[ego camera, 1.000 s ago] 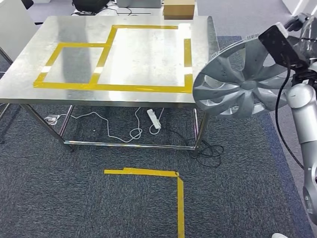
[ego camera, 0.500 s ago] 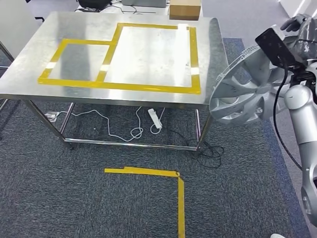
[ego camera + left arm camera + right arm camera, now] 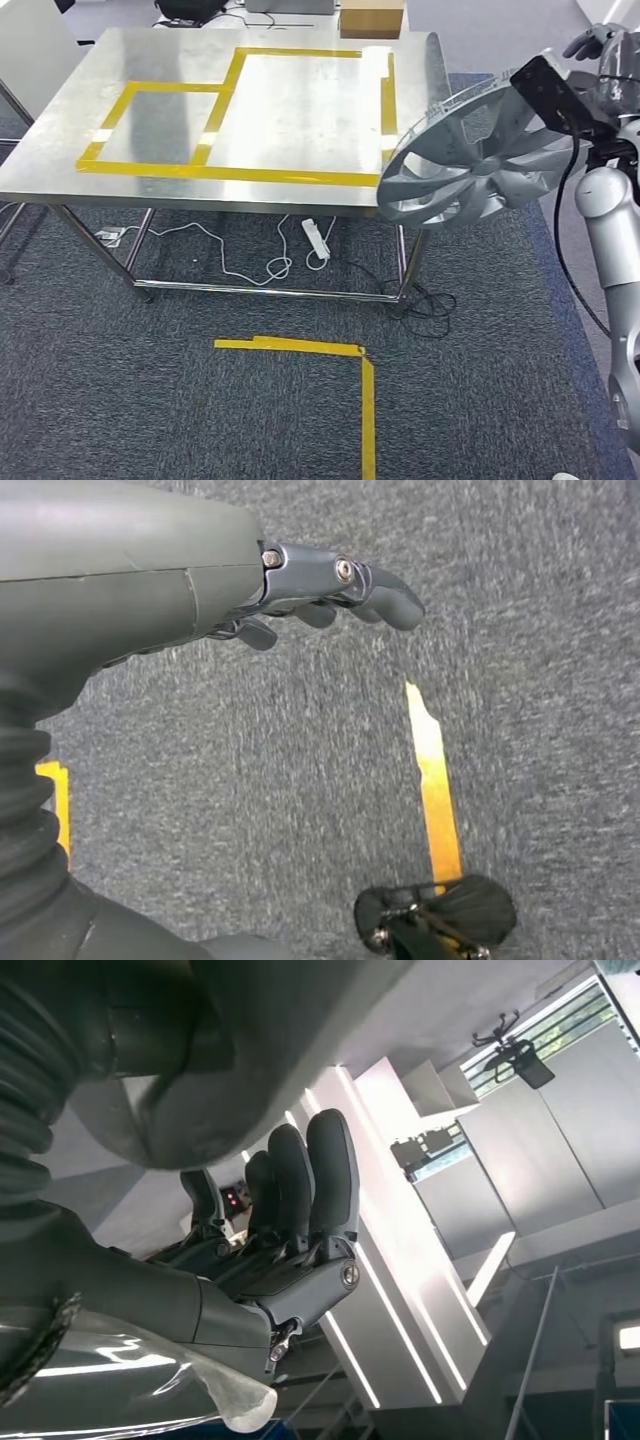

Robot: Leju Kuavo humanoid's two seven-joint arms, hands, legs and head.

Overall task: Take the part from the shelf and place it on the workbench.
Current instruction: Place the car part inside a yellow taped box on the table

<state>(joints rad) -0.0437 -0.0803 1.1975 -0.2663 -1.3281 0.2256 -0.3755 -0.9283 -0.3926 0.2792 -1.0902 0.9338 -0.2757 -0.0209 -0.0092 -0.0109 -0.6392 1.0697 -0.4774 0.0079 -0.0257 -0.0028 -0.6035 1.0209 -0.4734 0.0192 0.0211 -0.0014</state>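
Silver and many-spoked, the wheel cover (image 3: 464,160) hangs in the air at the right end of the desk (image 3: 68,130), tilted with its spoked face turned down and toward the camera. Its left rim overlaps the desk's near right corner in the head view; whether it touches the steel top there cannot be told. The right hand (image 3: 596,45) grips the cover at its upper right rim, behind a black box on the wrist, with the silver right arm (image 3: 615,240) rising along the right edge of the picture. In the right wrist view the dark fingers (image 3: 302,1185) are bent at the knuckles and point up, with no edge of the cover (image 3: 151,1380) seen under them.

Yellow tape (image 3: 226,105) marks two joined rectangles on the steel desk top, a smaller one on the left and a larger one on the right. A cardboard box (image 3: 371,18) sits at the far edge. Under the desk a white power strip (image 3: 315,238) and loose cables lie on the grey carpet (image 3: 151,400), and a yellow tape corner (image 3: 355,365) is stuck on the carpet nearer the robot.

The left hand (image 3: 332,585) hangs over the carpet, its fingers stretched out and holding nothing.
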